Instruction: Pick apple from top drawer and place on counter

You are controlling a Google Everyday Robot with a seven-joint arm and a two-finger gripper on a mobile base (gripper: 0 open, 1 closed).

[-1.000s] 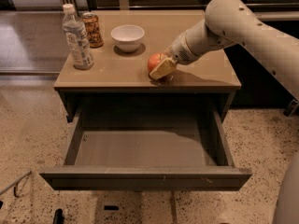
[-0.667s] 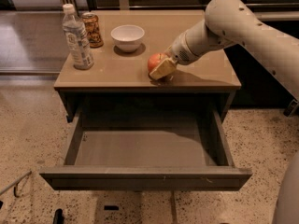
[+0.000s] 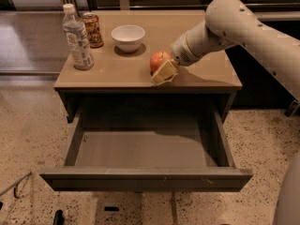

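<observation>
The apple [image 3: 158,60] is small and red-orange, and it rests on the tan counter [image 3: 117,71] right of the middle, near the front edge. My gripper [image 3: 165,72] is on the counter right against the apple's front right side, at the end of the white arm [image 3: 234,25] that reaches in from the right. The top drawer [image 3: 145,149] is pulled fully open below the counter. Its flat grey floor is bare.
A white bowl [image 3: 128,35] stands on the counter behind the apple. A plastic water bottle [image 3: 77,39] and a brown can [image 3: 92,29] stand at the counter's left side. Speckled floor surrounds the cabinet. A dark cabinet stands at the right.
</observation>
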